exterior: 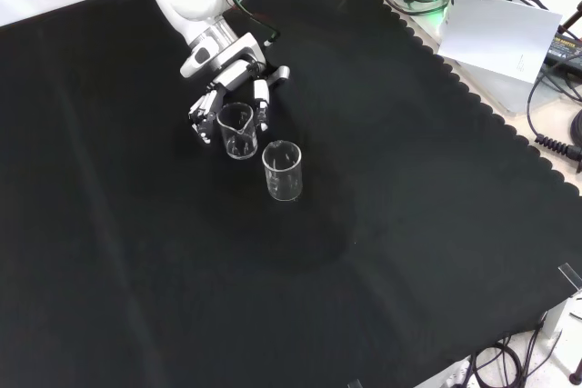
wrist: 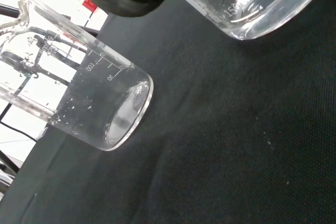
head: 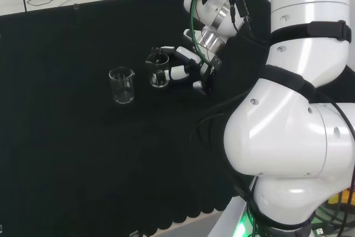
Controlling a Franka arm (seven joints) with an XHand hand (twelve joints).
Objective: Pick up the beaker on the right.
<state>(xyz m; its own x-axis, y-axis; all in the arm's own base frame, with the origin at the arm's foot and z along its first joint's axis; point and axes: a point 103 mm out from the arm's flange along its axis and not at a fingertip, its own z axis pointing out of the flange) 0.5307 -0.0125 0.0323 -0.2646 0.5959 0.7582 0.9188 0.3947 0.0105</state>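
Glass, clear and cylindrical with printed graduations and a pouring lip, formed both beakers on the black cloth of the bench (head: 66, 154). In the head view, from left to right, stood the free beaker (head: 121, 85), then the target beaker (head: 157, 70), then the hand (head: 186, 70) and the arm's white links. The fingers (head: 166, 50) curled around the target beaker, one above its rim and others beside its wall; whether they touched the glass could not be told. The neighbouring beaker stood near. Judged risks: smooth glass could slip from a partial wrap, and a sideways lift could knock the neighbour over.
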